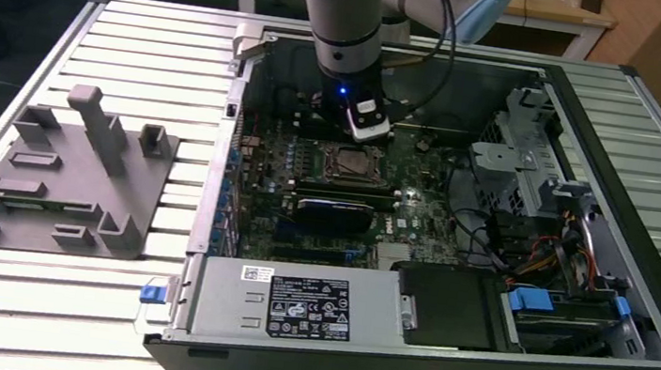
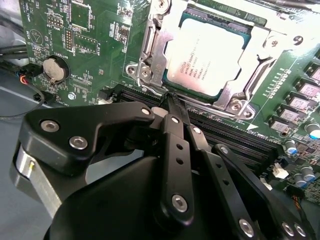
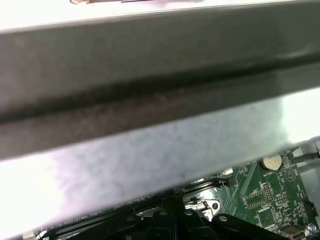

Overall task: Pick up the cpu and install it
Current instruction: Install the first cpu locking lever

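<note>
The cpu (image 2: pixel 207 57), a flat square chip with a pale silvery top, lies inside the metal socket frame (image 2: pixel 150 45) on the green motherboard. In the exterior view the cpu (image 1: pixel 348 161) sits mid-board inside the open computer case. My gripper (image 2: pixel 169 97) is shut, its black fingers pressed together into a thin tip with nothing between them. That tip hovers just beside the socket's edge, over the dark memory slots (image 2: pixel 225 135). From outside, the gripper (image 1: pixel 366 135) hangs just behind the socket. In the first wrist view the gripper (image 3: pixel 172 202) points down at the board.
A grey plastic tray (image 1: pixel 67 176) with upright posts lies on the slatted table at the exterior view's left. Inside the case are a power supply (image 1: pixel 290 303), a black module (image 1: pixel 334 212), a drive cage (image 1: pixel 517 161) and cables. The case wall (image 3: pixel 150 75) is close to the wrist.
</note>
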`<state>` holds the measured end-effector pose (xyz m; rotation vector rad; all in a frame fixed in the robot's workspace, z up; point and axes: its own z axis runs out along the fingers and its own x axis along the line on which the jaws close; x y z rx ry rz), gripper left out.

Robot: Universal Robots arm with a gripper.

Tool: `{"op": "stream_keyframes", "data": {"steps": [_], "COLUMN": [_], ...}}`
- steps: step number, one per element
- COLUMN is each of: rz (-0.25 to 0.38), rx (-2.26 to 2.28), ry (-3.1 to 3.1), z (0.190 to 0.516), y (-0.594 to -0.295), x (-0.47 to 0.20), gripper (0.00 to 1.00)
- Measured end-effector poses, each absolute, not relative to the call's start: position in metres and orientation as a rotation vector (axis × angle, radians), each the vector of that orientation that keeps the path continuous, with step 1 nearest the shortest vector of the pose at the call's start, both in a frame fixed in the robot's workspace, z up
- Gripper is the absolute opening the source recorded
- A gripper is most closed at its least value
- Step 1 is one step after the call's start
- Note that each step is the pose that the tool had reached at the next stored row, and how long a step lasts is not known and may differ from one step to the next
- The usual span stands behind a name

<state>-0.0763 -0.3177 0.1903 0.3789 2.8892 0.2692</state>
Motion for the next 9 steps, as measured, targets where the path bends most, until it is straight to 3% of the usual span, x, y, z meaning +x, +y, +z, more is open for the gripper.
{"op": "stream_keyframes", "data": {"steps": [9], "rz": [0.275], "rx": [0.379], "ry": [2.889], "z": [0.1951], "y": [-0.3177], "x": [-0.0761], "gripper": [0.11]}}
